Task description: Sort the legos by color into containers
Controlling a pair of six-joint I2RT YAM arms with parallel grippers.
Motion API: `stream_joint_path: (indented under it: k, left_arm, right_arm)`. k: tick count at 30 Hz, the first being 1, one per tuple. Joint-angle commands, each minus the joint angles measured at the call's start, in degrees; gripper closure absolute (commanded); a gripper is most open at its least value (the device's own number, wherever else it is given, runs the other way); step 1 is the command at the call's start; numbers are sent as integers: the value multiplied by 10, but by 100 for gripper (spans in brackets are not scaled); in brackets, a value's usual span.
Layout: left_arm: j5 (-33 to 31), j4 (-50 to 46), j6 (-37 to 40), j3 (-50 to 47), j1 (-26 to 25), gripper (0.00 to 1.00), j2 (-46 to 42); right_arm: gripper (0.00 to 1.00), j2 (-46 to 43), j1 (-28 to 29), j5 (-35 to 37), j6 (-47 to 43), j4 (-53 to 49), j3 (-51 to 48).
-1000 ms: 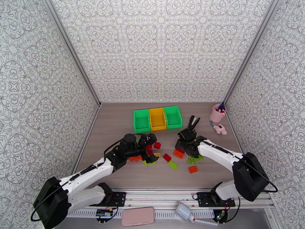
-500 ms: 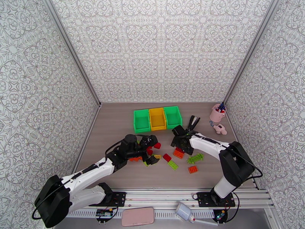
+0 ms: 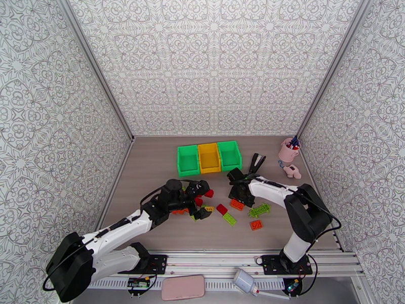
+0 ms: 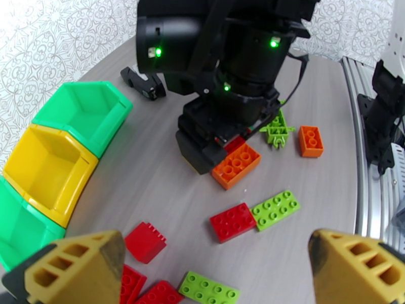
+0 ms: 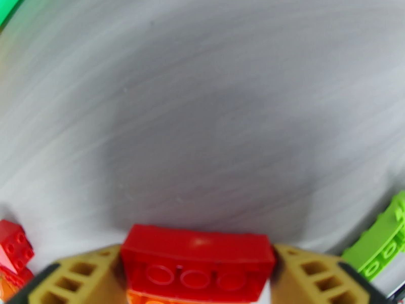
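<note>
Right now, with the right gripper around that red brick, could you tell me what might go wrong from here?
1. The red brick in the right gripper lies right against an orange brick; if they are joined, both may lift and get sorted together.
2. The left gripper hangs open close by, over other red bricks, so the arms could bump.

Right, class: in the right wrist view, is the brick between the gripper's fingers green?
No, the right gripper has a red brick between its fingers.
</note>
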Motion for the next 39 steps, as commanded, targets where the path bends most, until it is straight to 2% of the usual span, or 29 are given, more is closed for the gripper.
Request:
stream_joint_path:
  k: [1,10,15,19,25,28,33,39]
  left_arm:
    - [-12,0,-3,-13,-3,0,-20]
    - [-35,14,-40,-16,-5,0,-33]
    - [-65,80,-80,-29,-13,0,-22]
    - [-85,113,-102,-33,-19,0,-12]
    - [-107,114,-111,-36,-28,0,-16]
    - [-125,106,-111,-42,-32,0,-26]
    - [-150,98,-114,-51,-34,0,-41]
    - [-162,90,-112,-53,-36,0,-50]
  right_arm:
    - [33,1,3,0,-1,-7,14]
    - [36,-45,-2,24,-67,-18,57]
    - [41,-65,-17,26,-120,19,85]
    - [41,-57,-40,28,-150,50,118]
    - [41,0,-75,15,-213,108,193]
    - [41,36,-89,-15,-250,142,227]
    - [41,102,-109,-69,-270,179,283]
    - [41,187,-116,-73,-283,176,357]
